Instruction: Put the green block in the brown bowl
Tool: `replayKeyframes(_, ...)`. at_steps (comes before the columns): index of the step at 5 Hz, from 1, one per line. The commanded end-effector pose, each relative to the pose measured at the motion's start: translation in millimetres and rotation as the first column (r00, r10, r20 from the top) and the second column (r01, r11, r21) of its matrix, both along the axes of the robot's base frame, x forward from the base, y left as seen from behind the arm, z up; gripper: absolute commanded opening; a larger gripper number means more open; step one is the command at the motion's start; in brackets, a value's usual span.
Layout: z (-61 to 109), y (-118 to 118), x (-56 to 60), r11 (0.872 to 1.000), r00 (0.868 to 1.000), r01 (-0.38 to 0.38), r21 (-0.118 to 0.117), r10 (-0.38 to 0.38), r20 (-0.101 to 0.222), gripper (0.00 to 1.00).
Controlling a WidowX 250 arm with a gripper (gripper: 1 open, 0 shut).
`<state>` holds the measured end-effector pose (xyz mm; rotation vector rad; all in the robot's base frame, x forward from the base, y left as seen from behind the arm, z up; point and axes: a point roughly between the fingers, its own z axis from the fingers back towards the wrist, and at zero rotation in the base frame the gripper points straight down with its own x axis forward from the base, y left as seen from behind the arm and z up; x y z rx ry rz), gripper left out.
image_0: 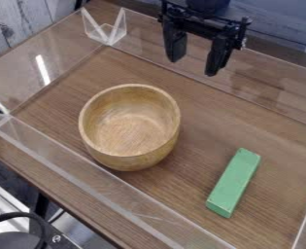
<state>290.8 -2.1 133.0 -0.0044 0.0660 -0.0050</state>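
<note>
Gripper at top centre, jaws wide, empty. Green block lies lower right of it, long axis running lower-left to upper-right; brown bowl centre-left.

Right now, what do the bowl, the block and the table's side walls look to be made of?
Bowl: wood, light brown, smooth satin finish; grain lines show inside and on the wall.
Block: bright green, matte, plain faces; painted wood or plastic, cannot tell which.
Walls: clear plastic or glass sheet; see-through, with bright glare streaks.
Table: dark wood-grain surface, possibly laminate.
</note>
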Motion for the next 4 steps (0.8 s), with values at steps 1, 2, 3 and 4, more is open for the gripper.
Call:
replayKeyframes(1, -6.2, -6, -6.5, 1.0, 1.0, 0.008, -0.003, -0.008, -0.018, 1.0)
replayKeyframes(2, -5.6, -27, -30.6, 0.998, 0.998, 0.058, -0.009, -0.058, -0.011, 1.0)
replayKeyframes(3, -11.0, -47, -42.2, 0.996, 0.996, 0.088, -0.016, -0.088, -0.006, 1.0)
replayKeyframes(4, -15.3, -66, -50.5, 0.994, 0.994, 0.112, -0.022, -0.112, -0.001, 1.0)
